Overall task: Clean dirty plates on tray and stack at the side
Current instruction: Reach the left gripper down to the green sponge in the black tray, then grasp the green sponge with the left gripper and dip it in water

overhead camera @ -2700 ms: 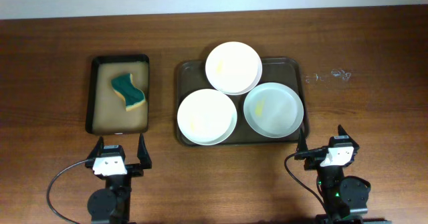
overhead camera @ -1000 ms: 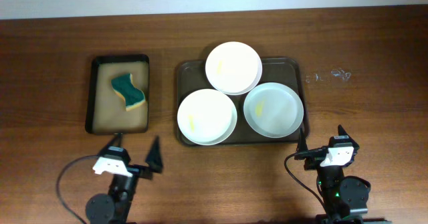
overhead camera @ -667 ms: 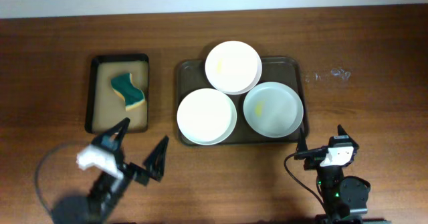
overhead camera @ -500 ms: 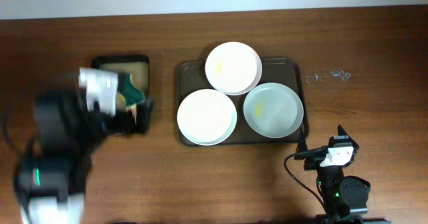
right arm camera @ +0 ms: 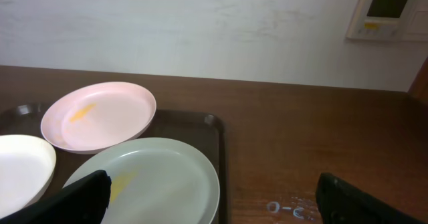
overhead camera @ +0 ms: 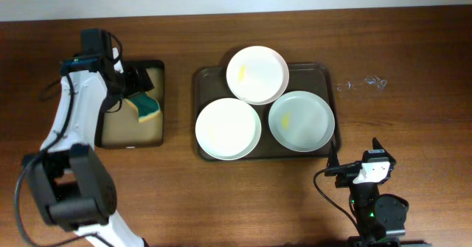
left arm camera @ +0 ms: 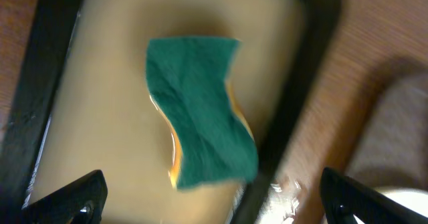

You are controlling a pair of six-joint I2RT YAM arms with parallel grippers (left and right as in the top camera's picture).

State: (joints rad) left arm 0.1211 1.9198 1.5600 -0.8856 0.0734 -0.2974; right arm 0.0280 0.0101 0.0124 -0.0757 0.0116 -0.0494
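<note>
Three dirty plates lie on the dark tray (overhead camera: 326, 70): a white one at the back (overhead camera: 257, 74), a white one front left (overhead camera: 227, 128), and a pale bluish one front right (overhead camera: 301, 121), each with a small yellow smear. They also show in the right wrist view: back plate (right arm camera: 100, 117), bluish plate (right arm camera: 160, 177), front left plate (right arm camera: 20, 164). My left gripper (overhead camera: 136, 85) is open and empty over the green and yellow sponge (left arm camera: 200, 110). My right gripper (overhead camera: 354, 157) is open and empty near the front edge, short of the tray.
The sponge (overhead camera: 146, 107) lies in a small black tray with a tan inside (overhead camera: 133, 145), left of the dark tray. White scribbles (overhead camera: 361, 83) mark the table at the right. A wall runs along the table's far edge.
My left arm has swung from the table's front edge to the small black tray and now hangs over the sponge. The right arm and the plates have not moved.
</note>
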